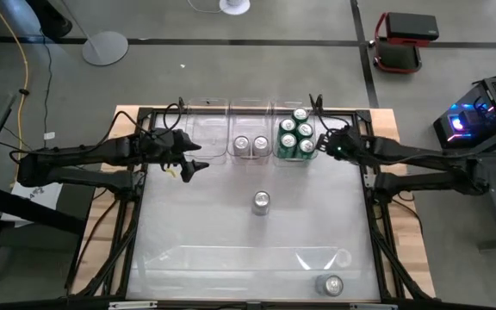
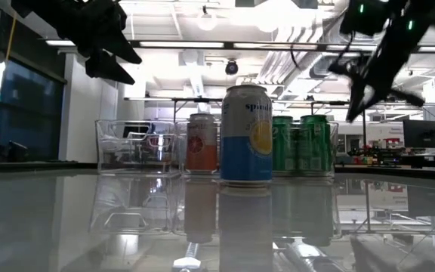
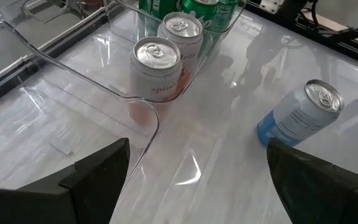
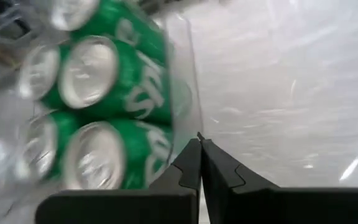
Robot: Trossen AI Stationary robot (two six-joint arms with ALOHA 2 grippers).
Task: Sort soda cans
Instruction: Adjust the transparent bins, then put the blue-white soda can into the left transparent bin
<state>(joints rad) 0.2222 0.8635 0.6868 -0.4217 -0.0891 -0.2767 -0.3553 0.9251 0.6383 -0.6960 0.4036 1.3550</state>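
Observation:
Three clear bins stand side by side at the table's far edge. The right bin [image 1: 275,148] holds several green soda cans [image 1: 296,134], and the middle bin [image 1: 229,138] holds two pale cans with pink print [image 3: 157,65]. A blue and white can [image 1: 261,201] stands upright at the table's middle, and another can [image 1: 331,284] sits near the front right edge. My left gripper [image 1: 192,168] hangs open above the table, left of the middle bin. My right gripper [image 1: 324,142] is shut and hangs just right of the green cans' bin, with nothing between its fingers [image 4: 191,165].
The left bin [image 1: 205,129] has nothing in it. A dark frame [image 1: 136,172] runs along the table's left, right and far sides. A faint clear shape [image 1: 231,257] shows near the front edge. Bare glossy tabletop lies around the middle can.

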